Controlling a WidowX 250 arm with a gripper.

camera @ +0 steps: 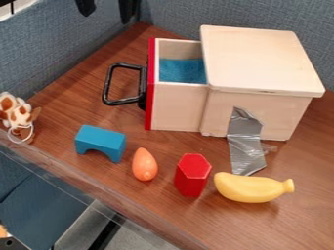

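Brown counter [297, 210] bears a wooden box [261, 58]; out of its left side juts the drawer [179, 107], its black handle [107, 84] pointing left. Pincer [106, 18] hangs released, upper left of the box; banana [251, 188] lies before it.

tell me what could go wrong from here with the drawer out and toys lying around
The drawer sticks out, so a bump on its handle might push it shut. The red block stands on end close to the banana; nudging either could topple it. The rounded orange toy may roll if brushed.
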